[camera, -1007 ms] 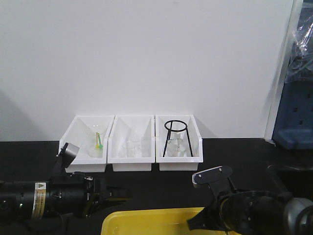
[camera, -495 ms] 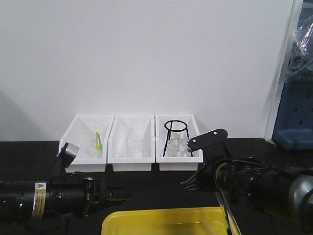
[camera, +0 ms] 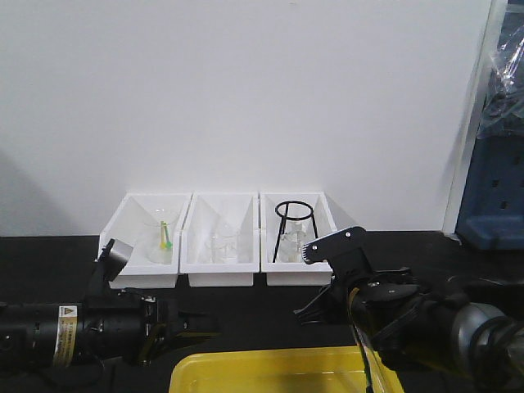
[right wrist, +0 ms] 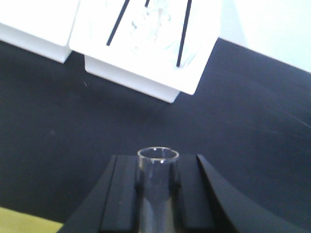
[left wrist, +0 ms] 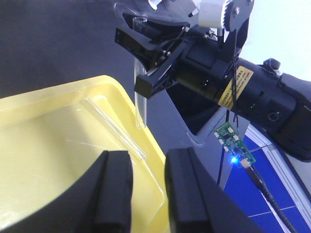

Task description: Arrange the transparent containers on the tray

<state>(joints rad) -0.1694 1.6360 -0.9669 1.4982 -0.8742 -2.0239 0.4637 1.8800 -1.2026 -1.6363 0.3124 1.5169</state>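
Now, in hand: the tube (left wrist: 140, 104) is clamped near its open rim by the right gripper (right wrist: 157, 167). Its closed end points down at the tray (left wrist: 43, 145) edge, centre of the left wrist view. Whether it touches that edge I cannot tell.
In tray: a second tube (left wrist: 114, 127) lies flat on the yellow floor, slanting from centre toward lower right, just beside the held one's end.
Right jaws: closed tight on the glass, with the rim standing just above the pads in the gripper's own view.
Left jaws: the left gripper (left wrist: 147, 194), at the bottom of its view, is parted with nothing between, hanging over the tray.
Risk, miss: the closed end sits at the rim, not over the floor. Released here, the tube would likely tip outward onto the dark table (right wrist: 58, 121) and roll.
Risk, glass on glass: dropped from height, it could strike the second tube and chip it or knock it askew.
Risk, slip: smooth glass gripped at one end may swing or slide in the pads.
Risk, arms: the grippers are on opposite sides of the tray, so only a careless move could bump them.
Around: three white bins (camera: 219, 237) sit mid-frame in the front view, holding clear glassware. There is a black stand (camera: 293, 225) in the right one and a green item (camera: 164, 237) in the left.
In the way: only the rim. The bins are well apart.
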